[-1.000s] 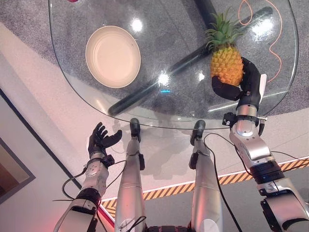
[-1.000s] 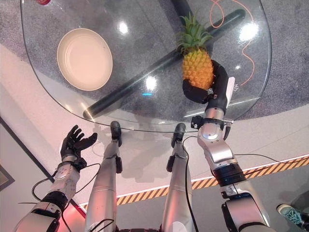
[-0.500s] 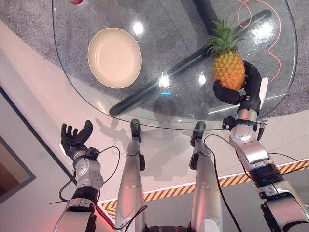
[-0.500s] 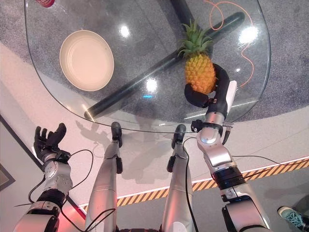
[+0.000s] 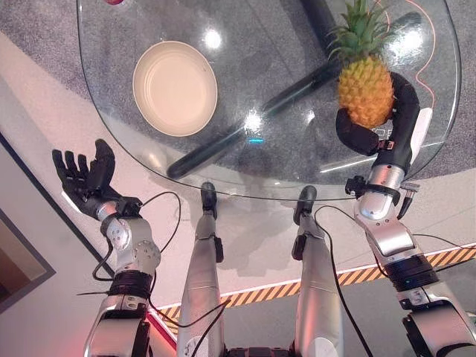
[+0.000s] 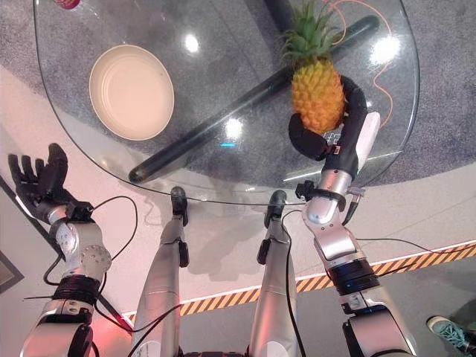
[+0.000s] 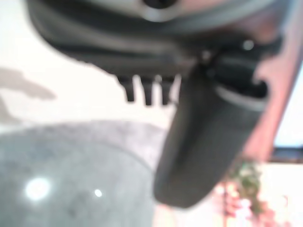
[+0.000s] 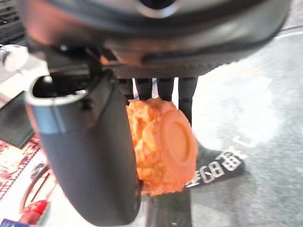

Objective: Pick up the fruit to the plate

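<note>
An orange pineapple point(image 5: 364, 89) with a green crown is held on its side over the right side of the round glass table point(image 5: 260, 167). My right hand point(image 5: 387, 134) is curled round its lower body, thumb on one side and fingers on the other; the right wrist view shows the pineapple point(image 8: 163, 144) clamped between them. A cream plate point(image 5: 175, 87) lies on the left part of the table with nothing on it. My left hand point(image 5: 83, 178) is raised beside the table's left edge, below the plate, with its fingers spread.
A dark crossbar point(image 5: 253, 123) of the table's base runs under the glass. An orange cord point(image 5: 428, 67) curls on the glass at the far right. A small red thing point(image 5: 113, 1) sits at the table's far left rim.
My right hand has carried the pineapple up and away from me. My left hand has risen and moved further left, fingers still spread.
</note>
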